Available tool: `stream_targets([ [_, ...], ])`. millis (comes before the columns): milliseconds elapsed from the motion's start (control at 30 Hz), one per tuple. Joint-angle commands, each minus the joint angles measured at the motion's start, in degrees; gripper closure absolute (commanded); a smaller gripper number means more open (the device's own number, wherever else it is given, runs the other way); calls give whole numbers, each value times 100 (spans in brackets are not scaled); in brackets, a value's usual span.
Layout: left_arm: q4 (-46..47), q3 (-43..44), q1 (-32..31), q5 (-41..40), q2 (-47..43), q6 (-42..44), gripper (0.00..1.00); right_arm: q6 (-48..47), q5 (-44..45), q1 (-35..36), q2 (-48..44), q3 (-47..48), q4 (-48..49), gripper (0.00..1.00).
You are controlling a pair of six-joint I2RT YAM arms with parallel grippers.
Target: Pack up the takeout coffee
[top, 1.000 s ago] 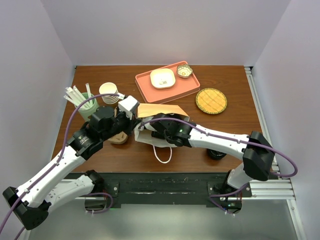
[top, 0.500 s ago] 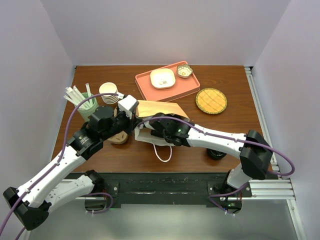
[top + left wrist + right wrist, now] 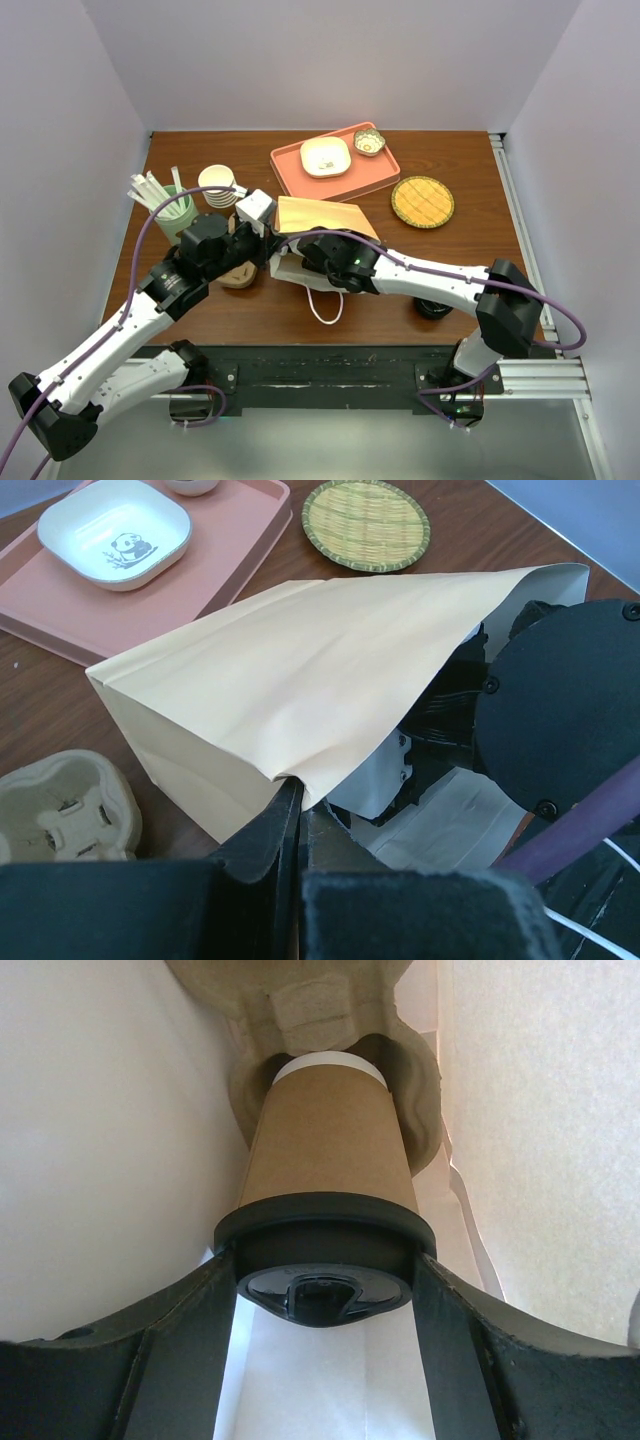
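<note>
Dark wooden worktop (image 3: 470, 180): carries the whole set-up.

Brown paper bag (image 3: 290, 690): lies on its side, mouth toward the arms.

Left gripper (image 3: 300, 815): jaws together, pinched on the bag's upper lip. The paper rises from between them and is held lifted, so the mouth gapes.

Right gripper (image 3: 322, 1260): reaches in through that mouth. Jaws clamped on the small brown paper cup with a round black plastic lid (image 3: 325, 1150), one finger on each side of the lid rim. The takeout coffee therefore sits between the right jaws, inside the bag, with paper walls on both sides of them.

Moulded beige pulp cup carrier (image 3: 300, 1000): straight ahead of the right jaws, deeper in the bag. The cup's base sits in one of its pockets. I cannot tell whether it is fully seated.

Progress (judgement): the coffee is in the bag, so the main part looks done. Not yet done: release the cup, draw the right jaws out of the mouth, let go of the lip.
</note>
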Motion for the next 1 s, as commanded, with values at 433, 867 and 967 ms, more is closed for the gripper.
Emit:
stream_targets([
  [433, 392, 139, -151, 991, -116, -695, 100, 846, 138, -294, 142, 100, 927, 70],
  [867, 418, 218, -55, 1079, -1, -933, 100, 381, -487, -514, -121, -366, 1490, 68],
  [967, 436, 218, -37, 1096, 16, -950, 100, 223, -714, -576, -323, -524, 1612, 68],
])
